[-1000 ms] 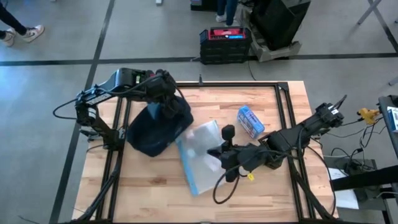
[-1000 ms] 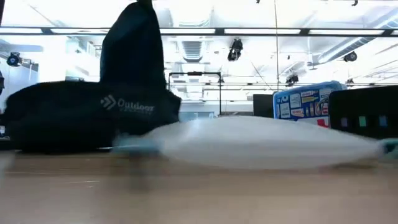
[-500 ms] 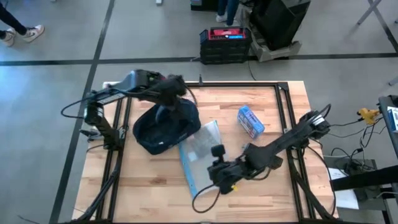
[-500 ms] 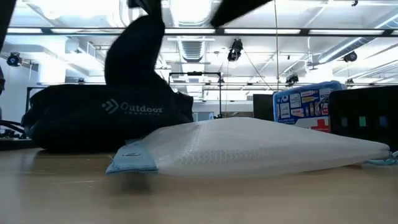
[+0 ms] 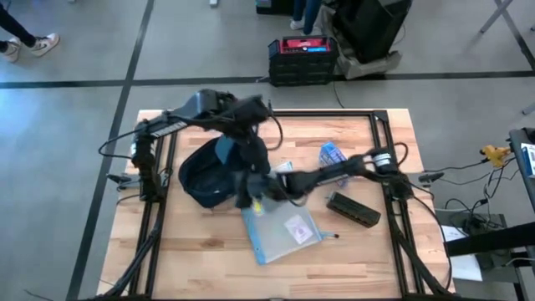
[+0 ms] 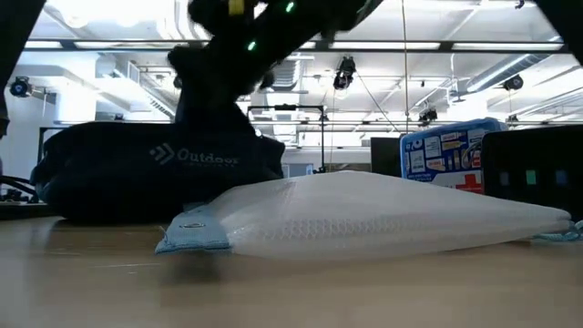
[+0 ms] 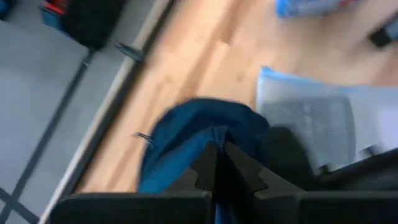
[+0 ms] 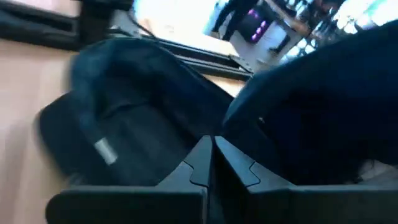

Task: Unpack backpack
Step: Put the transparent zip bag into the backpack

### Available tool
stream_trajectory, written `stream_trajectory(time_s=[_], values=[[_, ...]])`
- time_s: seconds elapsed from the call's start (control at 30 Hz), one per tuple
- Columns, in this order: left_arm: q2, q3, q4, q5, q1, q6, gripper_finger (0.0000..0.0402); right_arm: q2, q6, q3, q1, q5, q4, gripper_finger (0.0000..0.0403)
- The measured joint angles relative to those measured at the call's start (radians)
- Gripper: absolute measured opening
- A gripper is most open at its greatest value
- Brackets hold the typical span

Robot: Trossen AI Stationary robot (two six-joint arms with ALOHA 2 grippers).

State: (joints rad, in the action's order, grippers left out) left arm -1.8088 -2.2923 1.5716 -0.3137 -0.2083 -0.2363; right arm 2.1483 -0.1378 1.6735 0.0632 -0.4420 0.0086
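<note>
— Around the backpack (image 5: 209,171)?
— Clear zip bag (image 5: 282,230) lying flat just beside, blue box (image 5: 332,154) and black block (image 5: 353,209) farther off on the wooden surface (image 5: 192,251). Black-and-red case (image 5: 303,58) on the grey floor beyond.
— Fingers?
— Left fingers (image 7: 217,171) clenched on backpack fabric, lifting a fold. Right fingers (image 8: 210,163) clenched, empty, reaching across the bag to the backpack's mouth.

dark backpack (image 6: 137,178), clear zip bag (image 6: 383,214) in front, blue box (image 6: 446,150) behind
</note>
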Motion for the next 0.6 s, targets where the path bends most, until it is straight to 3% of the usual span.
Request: stream_trajectory(time_s=[0.13,0.23,0.33,0.43,0.6], values=[[0.064,0.018,0.000,-0.041,-0.046,0.001,0.0000,0.069,0.064,0.100,-0.017,0.222,-0.269,0.0000],[0.113,0.044,0.001,-0.041,-0.077,-0.010,0.0000,0.072,0.059,0.115,0.017,0.250,-0.485,0.0000],[0.162,0.086,0.003,-0.037,-0.089,-0.018,0.0000,0.033,0.059,0.076,0.062,0.205,-0.633,0.0000],[0.204,0.147,-0.003,-0.039,-0.090,-0.036,0.0000,-0.031,0.079,0.021,0.104,0.087,-0.755,0.0000],[0.271,0.276,-0.001,-0.031,-0.090,-0.089,0.0000,-0.204,0.147,-0.097,0.148,-0.017,-0.868,0.0000]])
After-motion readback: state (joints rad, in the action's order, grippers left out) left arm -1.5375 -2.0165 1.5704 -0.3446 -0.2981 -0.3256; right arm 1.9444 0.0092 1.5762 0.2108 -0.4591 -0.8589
